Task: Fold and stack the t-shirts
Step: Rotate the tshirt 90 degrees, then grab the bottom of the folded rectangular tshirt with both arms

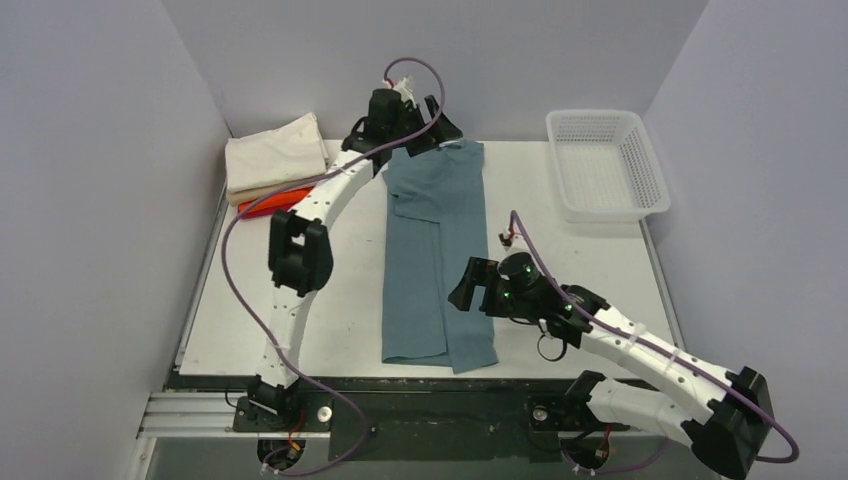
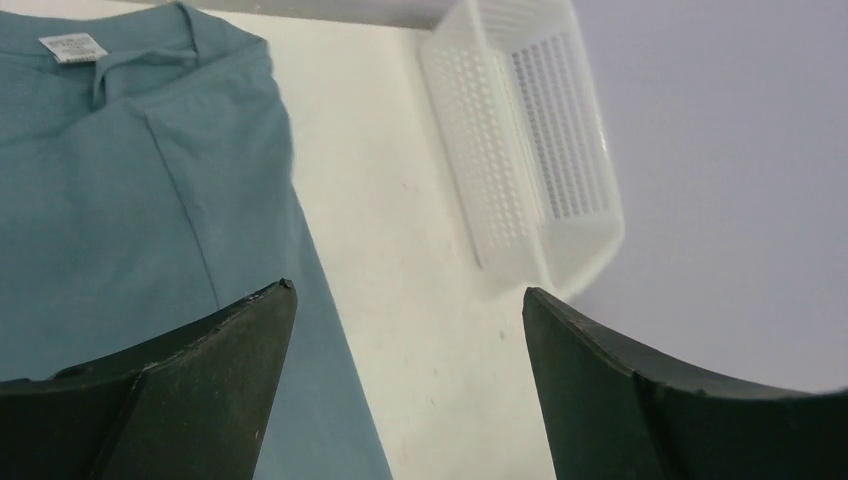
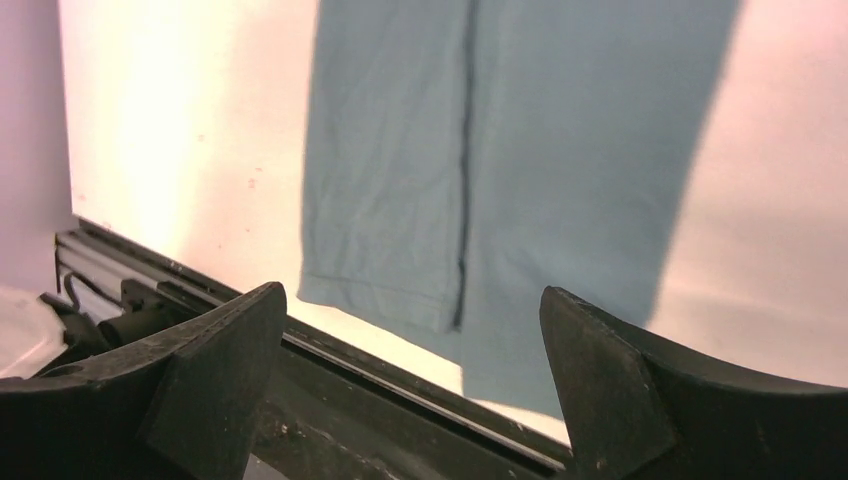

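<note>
The teal-blue t-shirt point(image 1: 437, 250) lies folded lengthwise into a long strip down the middle of the table, collar at the far end. My left gripper point(image 1: 430, 138) hovers open above the collar end. In the left wrist view the shirt point(image 2: 120, 180) with its neck label lies to the left under the open, empty left gripper point(image 2: 408, 300). My right gripper point(image 1: 462, 290) is open beside the strip's right edge, near the hem. In the right wrist view the right gripper point(image 3: 412, 300) is above the hem point(image 3: 520, 150) and empty. Folded cream point(image 1: 275, 150) and orange point(image 1: 272, 203) shirts are stacked at the back left.
A white mesh basket point(image 1: 605, 165) stands at the back right, and it also shows in the left wrist view point(image 2: 520, 150). The table's front edge and black rail point(image 3: 400, 375) lie just below the hem. Grey walls enclose the table on three sides.
</note>
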Controlling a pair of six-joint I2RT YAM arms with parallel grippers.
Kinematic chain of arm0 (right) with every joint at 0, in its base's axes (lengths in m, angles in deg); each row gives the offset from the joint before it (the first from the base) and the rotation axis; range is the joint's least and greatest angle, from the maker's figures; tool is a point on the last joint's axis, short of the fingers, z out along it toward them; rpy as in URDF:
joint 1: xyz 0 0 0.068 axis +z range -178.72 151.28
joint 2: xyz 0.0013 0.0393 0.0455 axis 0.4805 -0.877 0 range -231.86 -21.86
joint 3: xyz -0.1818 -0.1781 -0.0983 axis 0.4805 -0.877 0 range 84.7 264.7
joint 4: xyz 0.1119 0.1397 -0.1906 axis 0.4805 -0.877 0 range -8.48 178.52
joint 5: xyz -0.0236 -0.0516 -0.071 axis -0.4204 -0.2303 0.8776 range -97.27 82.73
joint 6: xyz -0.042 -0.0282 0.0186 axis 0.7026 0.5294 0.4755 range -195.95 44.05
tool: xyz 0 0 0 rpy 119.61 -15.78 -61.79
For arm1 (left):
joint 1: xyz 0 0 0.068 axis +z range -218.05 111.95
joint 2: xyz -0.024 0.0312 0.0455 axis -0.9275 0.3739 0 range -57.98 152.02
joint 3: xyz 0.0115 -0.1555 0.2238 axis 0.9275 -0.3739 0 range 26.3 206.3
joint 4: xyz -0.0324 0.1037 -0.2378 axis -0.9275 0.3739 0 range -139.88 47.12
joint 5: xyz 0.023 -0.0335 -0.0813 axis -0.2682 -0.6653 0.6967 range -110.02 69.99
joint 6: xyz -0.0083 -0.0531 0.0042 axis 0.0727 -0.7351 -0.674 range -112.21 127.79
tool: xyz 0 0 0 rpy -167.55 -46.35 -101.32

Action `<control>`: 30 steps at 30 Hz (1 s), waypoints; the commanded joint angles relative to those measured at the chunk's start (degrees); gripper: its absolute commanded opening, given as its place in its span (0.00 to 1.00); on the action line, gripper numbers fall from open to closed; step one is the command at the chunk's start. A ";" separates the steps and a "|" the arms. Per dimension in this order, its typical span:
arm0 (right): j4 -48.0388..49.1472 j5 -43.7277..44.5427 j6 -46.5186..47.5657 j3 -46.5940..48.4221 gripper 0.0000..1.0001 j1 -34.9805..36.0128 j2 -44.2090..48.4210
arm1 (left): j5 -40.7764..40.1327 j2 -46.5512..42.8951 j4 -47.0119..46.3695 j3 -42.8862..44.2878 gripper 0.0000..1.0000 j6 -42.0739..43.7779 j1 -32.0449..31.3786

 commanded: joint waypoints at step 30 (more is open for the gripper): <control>-6.61 -9.52 -14.89 -27.69 0.23 -7.91 12.37 | -25.17 -88.73 17.29 -108.70 0.67 -13.02 -24.86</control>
